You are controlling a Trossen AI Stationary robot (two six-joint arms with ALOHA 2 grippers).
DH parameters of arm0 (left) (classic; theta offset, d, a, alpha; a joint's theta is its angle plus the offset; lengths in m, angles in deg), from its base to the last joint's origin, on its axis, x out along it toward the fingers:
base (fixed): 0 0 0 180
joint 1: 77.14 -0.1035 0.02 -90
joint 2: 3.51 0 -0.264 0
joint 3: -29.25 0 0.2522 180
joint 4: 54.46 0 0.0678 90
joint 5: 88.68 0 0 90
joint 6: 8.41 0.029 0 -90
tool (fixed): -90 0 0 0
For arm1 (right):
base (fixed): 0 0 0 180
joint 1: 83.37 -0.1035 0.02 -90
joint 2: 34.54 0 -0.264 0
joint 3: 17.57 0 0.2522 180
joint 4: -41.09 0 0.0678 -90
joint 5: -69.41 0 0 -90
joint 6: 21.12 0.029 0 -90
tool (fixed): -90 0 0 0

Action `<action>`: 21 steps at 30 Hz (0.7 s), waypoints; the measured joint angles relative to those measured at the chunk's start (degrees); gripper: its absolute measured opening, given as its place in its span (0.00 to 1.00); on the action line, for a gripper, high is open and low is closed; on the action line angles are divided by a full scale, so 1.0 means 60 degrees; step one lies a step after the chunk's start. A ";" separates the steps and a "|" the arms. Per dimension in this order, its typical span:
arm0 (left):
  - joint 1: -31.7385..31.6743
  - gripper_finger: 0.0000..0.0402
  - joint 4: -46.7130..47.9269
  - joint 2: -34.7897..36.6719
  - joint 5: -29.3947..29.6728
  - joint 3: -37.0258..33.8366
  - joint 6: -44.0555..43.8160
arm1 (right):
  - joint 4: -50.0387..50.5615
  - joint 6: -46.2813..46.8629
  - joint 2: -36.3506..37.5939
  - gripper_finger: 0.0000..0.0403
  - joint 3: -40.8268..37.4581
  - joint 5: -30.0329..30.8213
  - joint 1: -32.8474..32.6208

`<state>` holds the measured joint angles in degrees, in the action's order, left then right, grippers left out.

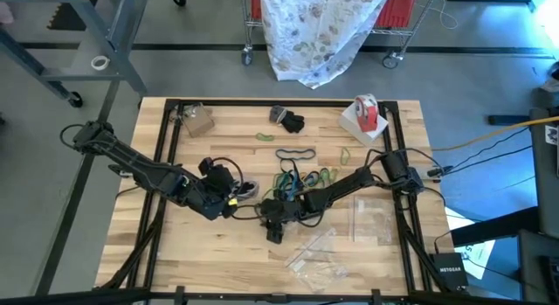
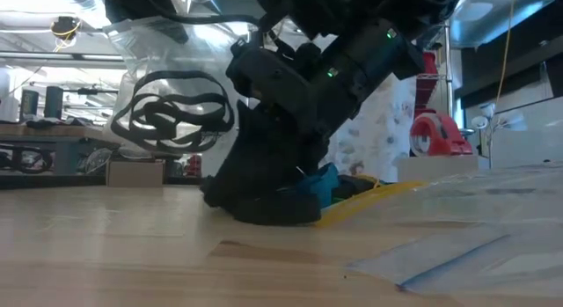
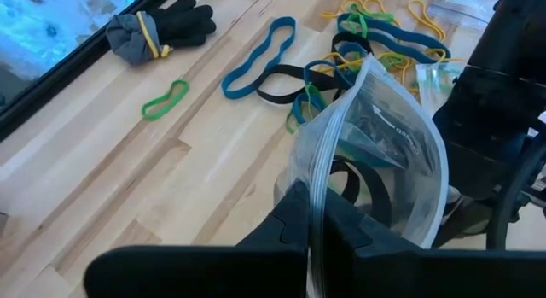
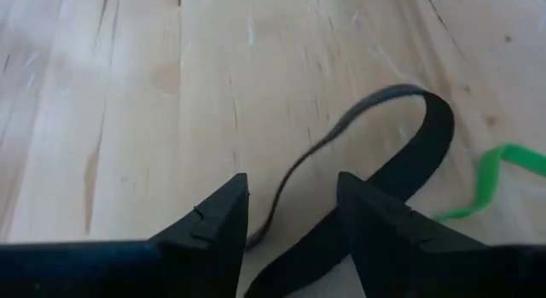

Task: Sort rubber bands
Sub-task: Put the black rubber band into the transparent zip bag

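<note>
Looking down, the rubber bands (image 1: pixel 301 176) lie tangled mid-table. Left wrist view: the left gripper (image 3: pixel 311 234), jaws together, pinches a clear bag (image 3: pixel 375 153) holding black bands. Right wrist view: the right gripper (image 4: pixel 290 217), jaws apart, straddles a black band (image 4: pixel 401 153).

thin floppy elastic rubber bands (image 1: pixel 301 176) in teal-blue, green, yellow and black lie tangled mid-table; several black ones sit bagged.

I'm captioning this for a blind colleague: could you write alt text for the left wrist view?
The left gripper is shut on the rim of a clear plastic bag holding black bands, above a wooden table. Beyond lie tangled rubber bands and a black glove.
</note>
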<state>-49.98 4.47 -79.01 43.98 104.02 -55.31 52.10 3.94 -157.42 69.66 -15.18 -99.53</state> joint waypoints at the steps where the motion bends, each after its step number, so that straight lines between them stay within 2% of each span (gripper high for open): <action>1: 0.0000 0.00 0.0005 0.0000 0.0000 0.0000 -0.0003 | 0.0113 0.0000 0.0078 0.43 0.0000 0.0007 0.0004; 10: -0.0004 0.00 0.0021 0.0000 0.0000 0.0000 0.0001 | 0.0778 -0.0226 0.0469 0.43 0.0004 0.0066 -0.0004; 16: -0.0004 0.00 0.0004 0.0000 -0.0001 0.0000 0.0011 | 0.0654 -0.0527 0.0526 0.43 0.0113 -0.0471 0.0143; 21: 0.0048 0.00 0.0011 0.0000 -0.0004 0.0000 0.0074 | 0.1387 -0.0846 0.0529 0.54 0.0548 -0.1267 0.0479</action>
<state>-49.70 4.54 -79.01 43.95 104.02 -54.86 60.43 -1.14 -154.25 72.95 -22.78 -96.65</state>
